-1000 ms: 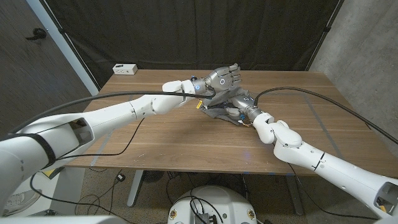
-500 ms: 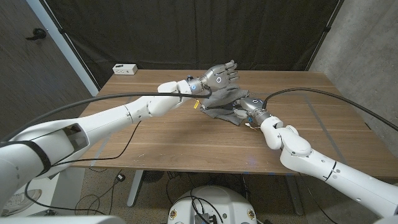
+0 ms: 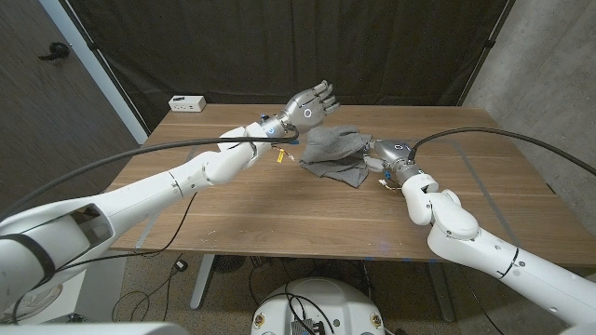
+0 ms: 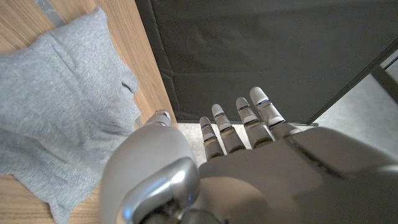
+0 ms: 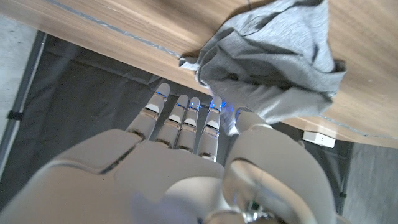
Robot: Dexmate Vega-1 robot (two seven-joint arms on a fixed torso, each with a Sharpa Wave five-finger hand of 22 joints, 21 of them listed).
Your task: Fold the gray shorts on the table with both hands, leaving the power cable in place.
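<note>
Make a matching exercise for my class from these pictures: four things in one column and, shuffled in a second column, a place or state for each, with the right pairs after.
Things:
1. gray shorts
2. left hand
3. right hand
4. white box

Places or states:
A. at the table's far left corner
B. raised above the table, fingers apart, holding nothing
C. lying crumpled near the middle of the table
D. low at the right edge of the shorts

Pairs: 1-C, 2-B, 3-D, 4-A
</note>
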